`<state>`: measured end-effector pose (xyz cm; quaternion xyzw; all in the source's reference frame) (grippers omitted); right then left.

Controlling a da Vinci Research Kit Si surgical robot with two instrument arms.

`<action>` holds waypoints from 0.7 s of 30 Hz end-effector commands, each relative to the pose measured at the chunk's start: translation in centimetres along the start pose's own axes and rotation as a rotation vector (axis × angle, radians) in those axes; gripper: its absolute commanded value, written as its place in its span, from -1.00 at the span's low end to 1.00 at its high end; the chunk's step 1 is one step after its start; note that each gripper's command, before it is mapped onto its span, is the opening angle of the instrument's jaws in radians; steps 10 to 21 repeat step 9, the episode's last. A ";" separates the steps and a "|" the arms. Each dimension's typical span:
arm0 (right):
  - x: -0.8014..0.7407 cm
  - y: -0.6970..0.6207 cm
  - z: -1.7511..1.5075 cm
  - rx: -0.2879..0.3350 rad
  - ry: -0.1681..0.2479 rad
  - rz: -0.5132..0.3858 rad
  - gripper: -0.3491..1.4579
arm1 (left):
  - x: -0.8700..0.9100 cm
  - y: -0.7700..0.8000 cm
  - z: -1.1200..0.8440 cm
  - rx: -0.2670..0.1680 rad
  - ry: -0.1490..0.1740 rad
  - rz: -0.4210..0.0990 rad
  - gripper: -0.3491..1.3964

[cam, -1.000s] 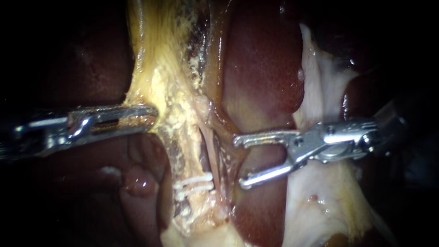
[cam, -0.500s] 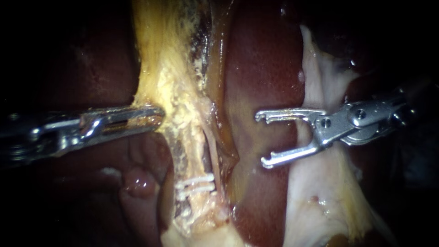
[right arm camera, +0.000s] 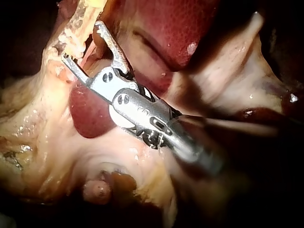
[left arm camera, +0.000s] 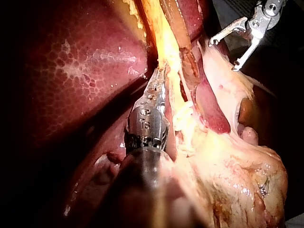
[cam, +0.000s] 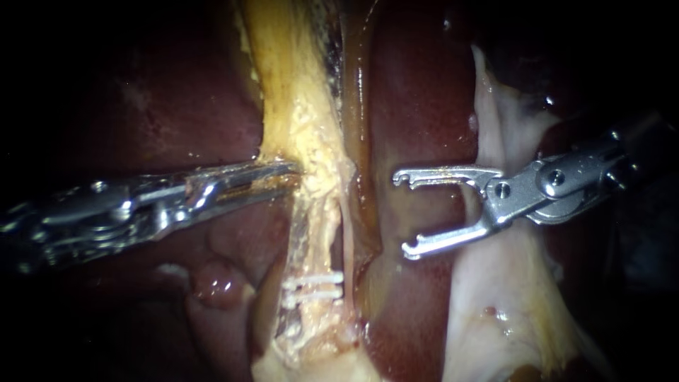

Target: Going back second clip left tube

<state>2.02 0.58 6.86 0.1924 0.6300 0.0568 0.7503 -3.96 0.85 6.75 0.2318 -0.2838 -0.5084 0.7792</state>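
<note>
Jaws of right instrument [cam: 402, 212] spread wide and empty over liver [cam: 417, 106], shaft slanting in from upper right, well clear of two white clips [cam: 315, 286] low on tube [cam: 322, 244]. Left instrument [cam: 286, 172] level, jaws clamped on yellow tissue band [cam: 297, 120]. Left wrist view: clips just beside that shaft. Right wrist view: jaws parted, holding nothing.

Open liver [cam: 417, 106] between tube [cam: 327, 226] and right instrument [cam: 402, 212] — left instrument [cam: 284, 172] bars tube's left.
</note>
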 end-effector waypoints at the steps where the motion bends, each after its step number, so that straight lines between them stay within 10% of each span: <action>1: 0.00 0.00 0.00 -0.001 0.002 -0.005 0.05 | 0.00 0.00 -0.01 0.001 0.001 0.002 -1.00; 21: 0.01 0.00 0.00 -0.001 0.005 -0.017 0.05 | -0.02 0.01 -0.03 0.004 0.003 0.002 -1.00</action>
